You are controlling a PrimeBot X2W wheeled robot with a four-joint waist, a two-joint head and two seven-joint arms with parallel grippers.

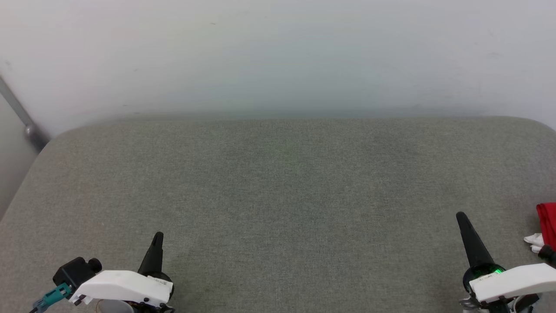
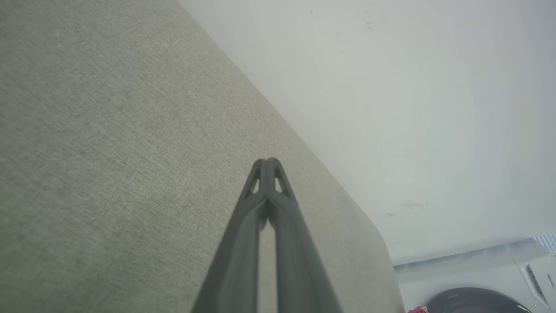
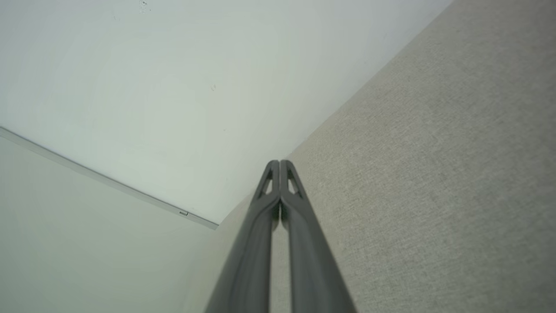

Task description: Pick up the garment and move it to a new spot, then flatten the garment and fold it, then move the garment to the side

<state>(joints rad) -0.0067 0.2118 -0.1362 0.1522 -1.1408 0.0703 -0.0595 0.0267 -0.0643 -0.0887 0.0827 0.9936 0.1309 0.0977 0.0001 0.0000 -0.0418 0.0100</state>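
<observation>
- The tabletop point(image 1: 278, 195) was covered in a grey-green woven cloth with a fine, even grain, and its far corners were rounded.
- Beyond both claws rose a smooth, pale, matte wall point(image 1: 278, 56). A thin grey metal bar point(image 1: 19, 115) slanted up it, far ahead and to the left of the left claw point(image 1: 158, 237).
- The left claw was a pair of long, dark, tapering fingers pressed together at the tips, closed on nothing, with a white moulded shell behind it.
- The right claw point(image 1: 461, 216) had the same slim, pointed shape. Its fingers were likewise shut together and empty, and a green light glowed at its base.
- The garment point(image 1: 548, 221) lay on the tabletop to the right of the right claw, apart from its fingers and cut off by the view's edge. It showed as a crumpled fold of soft red cloth with a small bunch of white cloth at its near end.
</observation>
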